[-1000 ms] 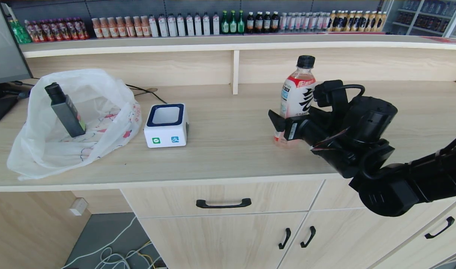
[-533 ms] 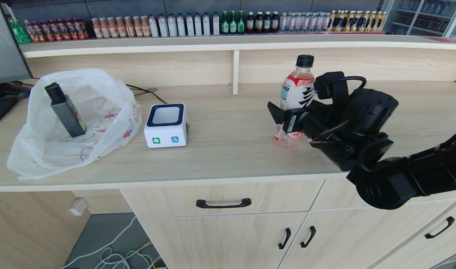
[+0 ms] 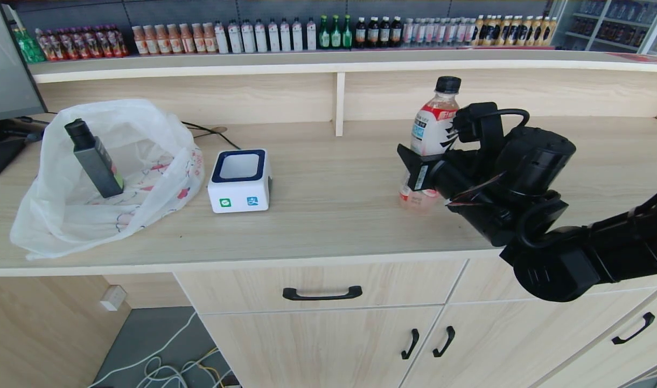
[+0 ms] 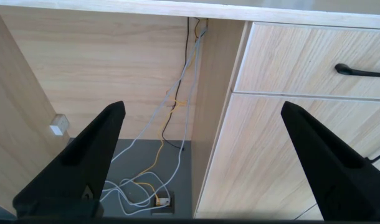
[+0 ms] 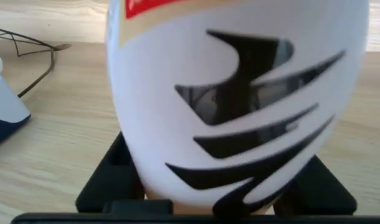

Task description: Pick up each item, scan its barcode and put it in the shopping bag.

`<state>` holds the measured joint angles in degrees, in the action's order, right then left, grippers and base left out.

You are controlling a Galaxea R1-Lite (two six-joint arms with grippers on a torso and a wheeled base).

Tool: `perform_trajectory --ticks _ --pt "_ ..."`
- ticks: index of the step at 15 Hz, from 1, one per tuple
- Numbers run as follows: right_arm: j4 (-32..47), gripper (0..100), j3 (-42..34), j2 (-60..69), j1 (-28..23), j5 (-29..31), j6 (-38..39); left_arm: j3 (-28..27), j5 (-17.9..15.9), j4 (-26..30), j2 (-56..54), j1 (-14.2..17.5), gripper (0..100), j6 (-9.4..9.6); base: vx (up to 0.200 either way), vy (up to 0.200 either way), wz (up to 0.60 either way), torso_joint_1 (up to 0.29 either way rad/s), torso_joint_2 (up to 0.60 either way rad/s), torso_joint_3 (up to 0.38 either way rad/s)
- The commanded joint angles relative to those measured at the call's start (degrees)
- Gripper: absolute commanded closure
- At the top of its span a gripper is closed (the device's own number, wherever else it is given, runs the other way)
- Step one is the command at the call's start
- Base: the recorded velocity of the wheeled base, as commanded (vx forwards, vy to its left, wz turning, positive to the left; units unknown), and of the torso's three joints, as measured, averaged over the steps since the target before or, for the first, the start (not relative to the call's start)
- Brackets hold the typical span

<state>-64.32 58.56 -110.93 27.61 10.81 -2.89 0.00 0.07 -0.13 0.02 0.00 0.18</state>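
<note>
Right hand (image 3: 426,173) clamps the clear plastic pink-drink bottle (image 3: 434,125) low down; tilting, it could pivot and slip during carrying.

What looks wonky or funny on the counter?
The drink bottle leans, its cap tipped toward the robot's right, with the right tool clamped on it. The dark bottle leans inside the shopping bag. Nothing looks spilled or broken.

Glossy clear-plastic bottle (image 3: 430,129), matt wood-grain counter (image 3: 328,178), thin translucent plastic bag (image 3: 43,215).
</note>
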Motion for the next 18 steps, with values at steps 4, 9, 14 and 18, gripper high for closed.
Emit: perform_trajectory --ticks 4,9,14,18 --pt "-0.1 100 0.1 1.2 0.0 -0.2 1.0 0.0 0.0 0.0 0.0 0.0 0 -0.01 0.000 0.000 0.00 0.000 0.00 0.000" --pt "0.0 100 -0.6 2.1 0.2 -0.3 1.5 0.0 -0.1 0.0 0.0 0.0 0 -0.01 0.000 0.000 0.00 0.000 0.00 0.000" --pt "-0.2 100 -2.8 4.5 0.5 -0.6 1.6 0.0 0.0 0.0 0.0 0.0 0 -0.01 0.000 0.000 0.00 0.000 0.00 0.000" --pt "0.5 100 -2.8 9.3 0.5 -3.0 1.7 0.0 0.0 0.0 0.0 0.0 0 -0.01 0.000 0.000 0.00 0.000 0.00 0.000"
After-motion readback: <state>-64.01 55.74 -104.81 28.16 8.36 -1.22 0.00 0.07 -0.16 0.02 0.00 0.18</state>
